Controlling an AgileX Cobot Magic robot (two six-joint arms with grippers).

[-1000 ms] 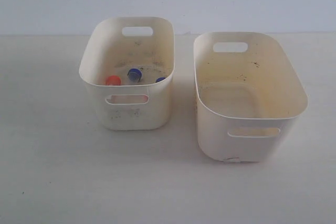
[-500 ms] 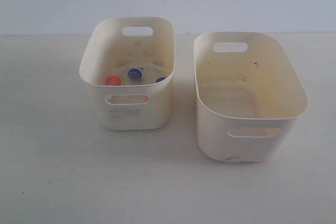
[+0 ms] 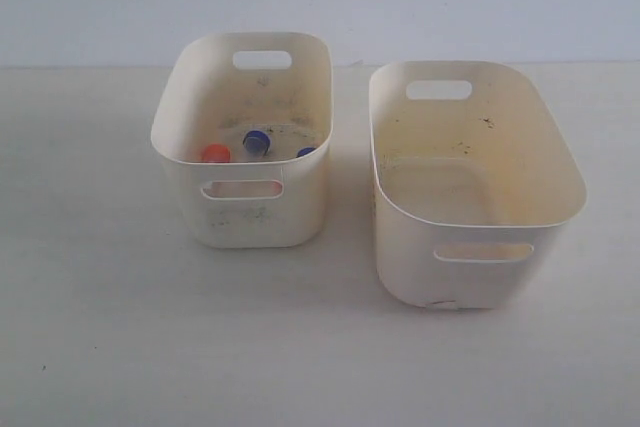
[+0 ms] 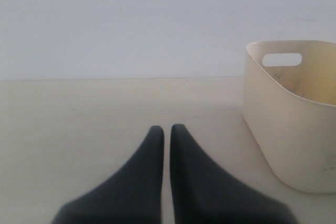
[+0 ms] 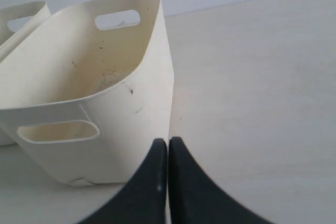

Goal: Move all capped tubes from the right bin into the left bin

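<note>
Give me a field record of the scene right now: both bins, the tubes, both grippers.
left bin: upright, holds tubes; three caps show
caps seen: orange-red cap, blue cap, second blue cap at the side wall, partly hidden
fourth tube: not visible; the near wall hides part of the floor
right bin: upright, no tube in the visible part
left gripper: shut, empty
right gripper: shut, empty, outside the right bin
</note>
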